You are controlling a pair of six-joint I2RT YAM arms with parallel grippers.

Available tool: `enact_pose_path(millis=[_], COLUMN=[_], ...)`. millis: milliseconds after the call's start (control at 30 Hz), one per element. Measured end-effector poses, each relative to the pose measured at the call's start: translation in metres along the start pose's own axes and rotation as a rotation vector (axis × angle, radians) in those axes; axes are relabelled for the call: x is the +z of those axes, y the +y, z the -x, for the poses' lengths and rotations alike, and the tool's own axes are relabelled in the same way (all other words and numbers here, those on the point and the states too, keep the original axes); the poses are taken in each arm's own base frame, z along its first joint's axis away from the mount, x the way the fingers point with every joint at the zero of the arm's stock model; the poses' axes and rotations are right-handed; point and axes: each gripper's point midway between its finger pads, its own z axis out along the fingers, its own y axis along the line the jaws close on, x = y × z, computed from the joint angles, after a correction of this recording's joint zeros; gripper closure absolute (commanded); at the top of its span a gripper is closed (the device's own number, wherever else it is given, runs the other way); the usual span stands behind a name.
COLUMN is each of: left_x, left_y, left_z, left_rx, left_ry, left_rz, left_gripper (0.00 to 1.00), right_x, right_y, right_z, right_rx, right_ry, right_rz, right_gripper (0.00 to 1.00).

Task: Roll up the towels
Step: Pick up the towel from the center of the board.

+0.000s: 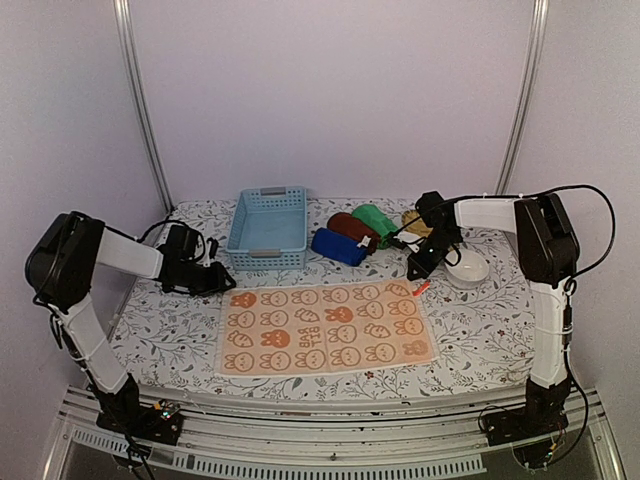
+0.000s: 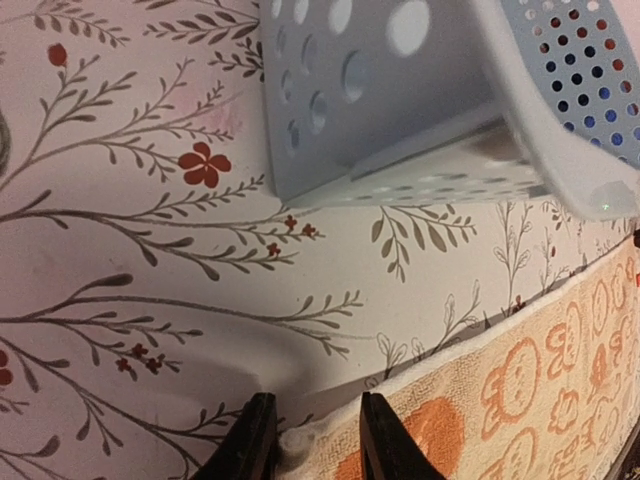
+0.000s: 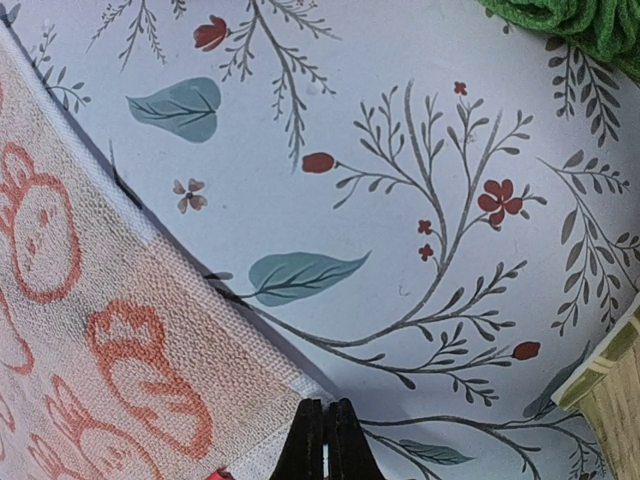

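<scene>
**Both grippers at far corners of spread orange towel**

Orange towel [image 1: 328, 328] lies flat and unrolled, centre of the floral table [image 1: 480, 330], just in front of the light blue basket [image 1: 267, 228]. Left gripper [image 2: 305, 445] is low at the towel's far left corner; its fingers stand apart with the white hem between them. Right gripper [image 3: 325, 445] is at the far right corner, fingers closed to a thin slit on a sliver of white hem. The dark blue towel [image 1: 339, 246], maroon towel [image 1: 352, 226] and green towel [image 1: 374, 222] sit bundled together right of the basket. A white bowl [image 1: 468, 268] is near the right arm.
</scene>
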Motion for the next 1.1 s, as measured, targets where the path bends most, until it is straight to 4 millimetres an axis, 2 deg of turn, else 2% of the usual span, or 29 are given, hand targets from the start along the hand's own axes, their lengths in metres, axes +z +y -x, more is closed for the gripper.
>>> enact_pose_path(millis=[133, 300, 367, 500, 767, 900, 1100], left_x=[-0.001, -0.002, -0.002, -0.002, -0.007, -0.032, -0.084], left_y=[0.003, 0.003, 0.003, 0.004, 0.004, -0.004, -0.034], left_z=[-0.002, -0.005, -0.005, -0.007, -0.010, -0.004, 0.032], left_rx=[0.000, 0.002, 0.003, 0.003, 0.014, 0.031, 0.088], left_ry=[-0.004, -0.009, -0.009, -0.003, 0.000, -0.059, -0.266], left_rz=[0.011, 0.008, 0.007, 0.010, 0.013, 0.006, -0.068], left_gripper=[0.75, 0.73, 0.79, 0.98, 1.00, 1.00, 1.00], right_x=[0.000, 0.000, 0.000, 0.000, -0.001, -0.009, -0.042], right_y=[0.000, 0.000, 0.000, 0.000, -0.002, -0.007, -0.019], right_z=[0.000, 0.000, 0.000, 0.000, 0.000, 0.003, 0.020], right_rx=[0.000, 0.000, 0.000, 0.003, 0.014, 0.027, 0.033], right_ry=[0.000, 0.000, 0.000, 0.000, -0.004, -0.034, -0.140], right_rz=[0.000, 0.000, 0.000, 0.001, 0.000, 0.004, -0.016], right_gripper=[0.97, 0.97, 0.97, 0.97, 0.98, 0.98, 0.98])
